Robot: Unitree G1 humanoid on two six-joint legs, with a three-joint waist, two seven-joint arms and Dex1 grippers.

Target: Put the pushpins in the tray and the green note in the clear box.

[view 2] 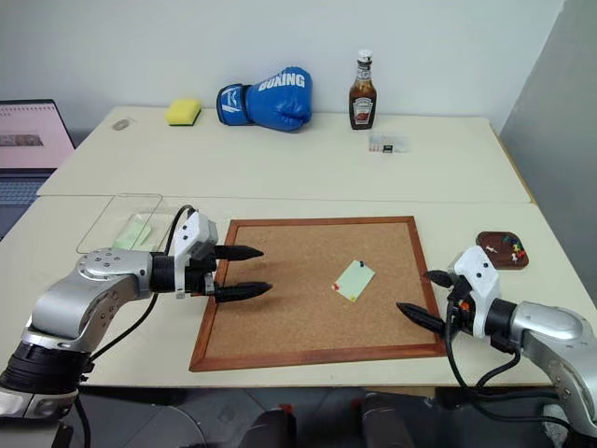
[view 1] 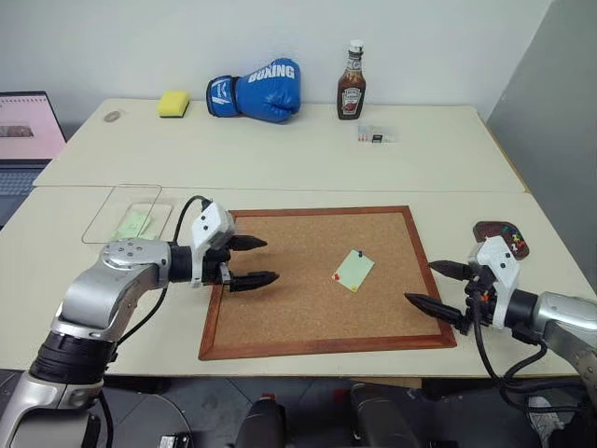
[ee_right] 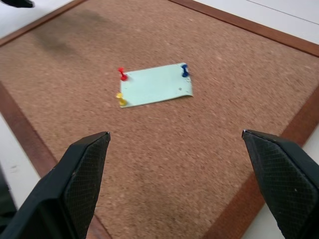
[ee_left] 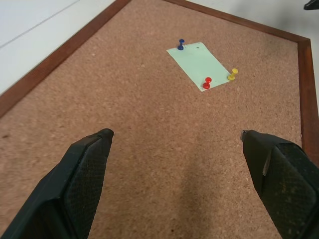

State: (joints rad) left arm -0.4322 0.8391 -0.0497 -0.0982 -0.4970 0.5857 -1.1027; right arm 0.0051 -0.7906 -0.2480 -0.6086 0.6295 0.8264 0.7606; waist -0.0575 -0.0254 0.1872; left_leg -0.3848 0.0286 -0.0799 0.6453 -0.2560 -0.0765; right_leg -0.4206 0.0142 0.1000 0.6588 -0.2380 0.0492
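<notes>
both claws hung low over the cork, empty, fingers spread wide. left claw (view 1: 252, 260) sat above the left part of the corkboard (view 1: 308, 308), pointing toward the middle; right claw (view 1: 438, 286) hovered at the board's right frame, pointing inward. between them, ahead of both sets of fingertips and touching neither, a green note (view 1: 354, 271) lay flat on the cork, pinned by a dark blue pushpin (ee_left: 181, 44), a red pushpin (ee_left: 207, 82) and a yellow pushpin (ee_left: 232, 74) at its corners. just beyond the right claw, on the pale surface (view 1: 280, 149), sat the small brown tray (view 1: 500, 237) with several coloured pins in it. beyond the left claw, off the board's left side, stood the clear box (view 1: 126, 214) with a pale green sheet inside.
</notes>
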